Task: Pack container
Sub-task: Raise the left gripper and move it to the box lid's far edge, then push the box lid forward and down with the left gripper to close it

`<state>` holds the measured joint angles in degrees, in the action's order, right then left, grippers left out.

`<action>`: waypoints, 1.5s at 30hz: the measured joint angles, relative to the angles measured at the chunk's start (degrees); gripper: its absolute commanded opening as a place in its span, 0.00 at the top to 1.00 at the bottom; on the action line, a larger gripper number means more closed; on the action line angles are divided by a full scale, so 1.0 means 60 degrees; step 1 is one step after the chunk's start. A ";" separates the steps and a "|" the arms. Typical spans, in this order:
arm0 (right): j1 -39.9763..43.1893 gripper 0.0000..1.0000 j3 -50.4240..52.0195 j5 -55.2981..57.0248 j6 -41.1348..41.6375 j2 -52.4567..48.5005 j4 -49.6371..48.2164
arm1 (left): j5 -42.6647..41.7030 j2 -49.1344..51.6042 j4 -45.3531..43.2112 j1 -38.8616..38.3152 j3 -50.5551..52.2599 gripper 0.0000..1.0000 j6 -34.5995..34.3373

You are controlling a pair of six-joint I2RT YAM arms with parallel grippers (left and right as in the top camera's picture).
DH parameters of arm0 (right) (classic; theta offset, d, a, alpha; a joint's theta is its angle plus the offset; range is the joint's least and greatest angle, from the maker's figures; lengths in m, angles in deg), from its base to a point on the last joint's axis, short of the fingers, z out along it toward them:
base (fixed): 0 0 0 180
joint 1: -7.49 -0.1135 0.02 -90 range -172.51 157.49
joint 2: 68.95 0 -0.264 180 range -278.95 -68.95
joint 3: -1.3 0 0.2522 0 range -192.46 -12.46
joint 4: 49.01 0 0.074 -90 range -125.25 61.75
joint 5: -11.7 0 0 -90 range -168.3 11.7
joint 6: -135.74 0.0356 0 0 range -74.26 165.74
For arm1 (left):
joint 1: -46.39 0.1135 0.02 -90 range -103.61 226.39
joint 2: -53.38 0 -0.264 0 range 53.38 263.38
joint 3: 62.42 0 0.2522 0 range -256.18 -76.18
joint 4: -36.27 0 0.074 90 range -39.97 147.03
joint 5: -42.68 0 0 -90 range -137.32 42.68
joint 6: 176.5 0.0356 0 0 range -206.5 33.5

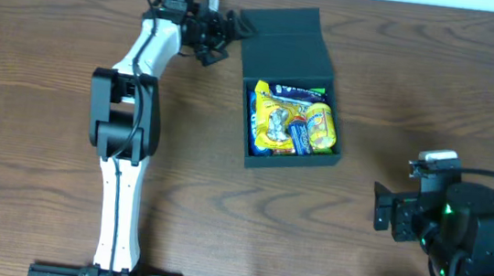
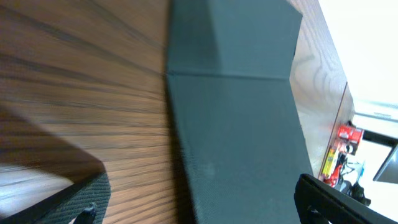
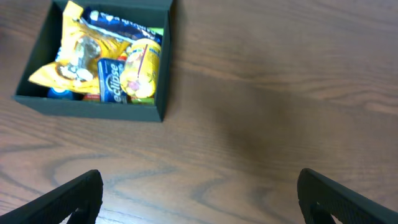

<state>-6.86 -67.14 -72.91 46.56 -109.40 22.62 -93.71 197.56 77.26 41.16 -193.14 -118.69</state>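
The dark teal-green container stands open at the table's centre right, its flap lid leaning back. Yellow and blue snack packets fill it. My left gripper is open at the lid's far left edge; in the left wrist view the lid lies between the spread fingers. My right gripper is open and empty, low right of the box. The right wrist view shows the container with packets at upper left, fingers wide apart over bare wood.
The wood-grain table spreads on all sides. Past the table's edge the left wrist view shows red and yellow clutter.
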 measured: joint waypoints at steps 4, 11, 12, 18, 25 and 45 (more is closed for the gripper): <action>0.0000 0.01 0.0000 0.0018 0.0000 -0.0444 -0.0004 | -0.0011 0.0007 -0.0051 -0.0328 0.0000 0.05 -0.0098; 0.0000 0.01 0.0000 0.0040 0.0000 -0.1439 -0.0007 | -0.0142 0.0015 -0.0106 -0.0801 0.0000 0.05 -0.0171; 0.0000 0.01 0.0000 0.0036 0.0000 -0.1552 -0.0004 | -0.0182 0.0025 -0.0149 -0.0849 0.0000 0.05 -0.0171; 0.0000 0.01 0.0000 0.0036 0.0004 -0.1796 -0.0004 | -0.0703 0.0146 -0.1056 -0.0994 0.0011 0.04 -0.0171; 0.0000 0.01 0.0000 0.0036 0.0004 -0.1679 0.0026 | -0.1606 0.0164 -0.2506 -0.0984 0.0011 0.04 -0.0146; 0.0000 0.01 0.0004 0.0036 0.0004 -0.1676 0.0026 | -0.3249 0.0011 -0.2670 -0.0958 -0.0459 0.04 0.0375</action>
<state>-6.86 -67.11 -72.70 46.58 -119.45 22.77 -113.21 197.62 61.23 35.41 -195.90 -116.44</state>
